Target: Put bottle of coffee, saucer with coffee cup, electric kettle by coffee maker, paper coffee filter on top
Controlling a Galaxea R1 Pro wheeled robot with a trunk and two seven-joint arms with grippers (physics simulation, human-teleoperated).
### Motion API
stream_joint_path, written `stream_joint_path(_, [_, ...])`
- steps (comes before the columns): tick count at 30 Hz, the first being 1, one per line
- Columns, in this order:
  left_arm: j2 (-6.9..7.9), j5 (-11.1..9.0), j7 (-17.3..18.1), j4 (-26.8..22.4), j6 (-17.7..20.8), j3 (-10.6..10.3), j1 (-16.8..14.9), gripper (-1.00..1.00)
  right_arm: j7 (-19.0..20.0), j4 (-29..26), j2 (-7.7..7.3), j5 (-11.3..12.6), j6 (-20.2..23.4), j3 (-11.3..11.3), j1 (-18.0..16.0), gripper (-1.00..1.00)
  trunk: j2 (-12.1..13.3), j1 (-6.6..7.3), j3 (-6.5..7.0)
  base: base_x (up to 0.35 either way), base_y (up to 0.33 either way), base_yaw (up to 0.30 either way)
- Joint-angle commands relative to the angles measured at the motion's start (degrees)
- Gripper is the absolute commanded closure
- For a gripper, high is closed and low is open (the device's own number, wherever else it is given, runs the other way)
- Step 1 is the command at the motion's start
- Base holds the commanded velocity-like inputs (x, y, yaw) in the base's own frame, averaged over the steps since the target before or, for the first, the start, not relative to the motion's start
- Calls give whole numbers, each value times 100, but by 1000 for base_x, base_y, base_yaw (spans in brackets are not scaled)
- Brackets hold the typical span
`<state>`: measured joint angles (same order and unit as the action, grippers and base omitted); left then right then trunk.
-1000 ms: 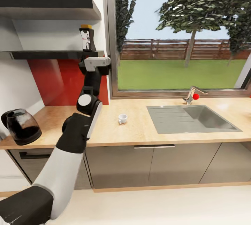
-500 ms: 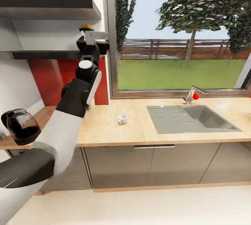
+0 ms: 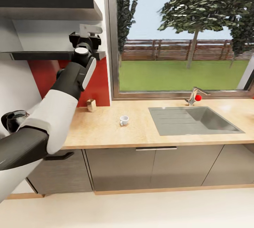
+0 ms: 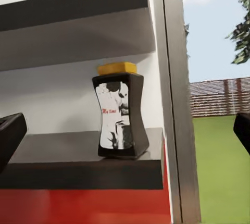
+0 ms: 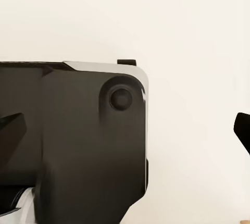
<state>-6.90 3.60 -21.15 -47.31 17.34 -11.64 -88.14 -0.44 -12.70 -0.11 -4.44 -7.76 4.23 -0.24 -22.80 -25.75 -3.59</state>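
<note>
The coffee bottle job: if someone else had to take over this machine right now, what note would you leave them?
Left gripper: open, raised at the kitchen shelf, bottle of coffee standing ahead of its fingers, not gripped.
Right gripper: open, holding nothing.
Coffee cup sits on the kitchen countertop; electric kettle at its far left end, mostly behind the left arm.
Done: nothing completed.
Left: close on bottle, bring it down; everything else.

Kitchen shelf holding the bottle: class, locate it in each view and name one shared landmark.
Head view: shelf at left, below the thicker shelf, ending at the window frame.
Left wrist view: shelf beneath the bottle, beside the window frame.
Right wrist view: robot casing against pale wall.
Shared landmark: window frame.
</note>
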Motion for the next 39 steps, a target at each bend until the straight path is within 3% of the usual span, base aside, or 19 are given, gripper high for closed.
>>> stream_joint_path(1, [13, 36, -31, 3, 49, -1, -16, -100, 0, -1, 1, -47, -16, 43, -2, -100, -12, -4, -13, 0, 0, 0])
stream_joint_path(6, [140, 36, -26, 17, 78, 70, -45, -100, -3, -11, -6, -48, -19, 43, -2, -100, -12, -4, -13, 0, 0, 0])
stream_joint_path(10, [401, -12, 19, -29, 94, 200, -20, -100, -2, -13, -27, -48, -15, 43, -2, -100, -12, -4, -13, 0, 0, 0])
stream_joint_path(13, [471, -33, 50, -18, 100, 301, 3, -100, -2, -13, -42, -48, -15, 44, -2, -100, -12, -4, -13, 0, 0, 0])
stream_joint_path(19, [470, -39, 54, 7, 96, 507, 27, -100, -1, -13, -52, -47, -22, 56, -2, -100, -12, -4, -13, 0, 0, 0])
stream_joint_path(31, [372, -29, -16, -77, 160, 564, 38, -100, -4, -5, -64, -47, -23, 60, -2, -100, -12, -4, -13, 0, 0, 0])
stream_joint_path(39, [361, -9, -113, -74, 298, 558, 31, -100, -3, 17, -288, -54, -15, 44, -2, -100, -12, -4, -13, 0, 0, 0])
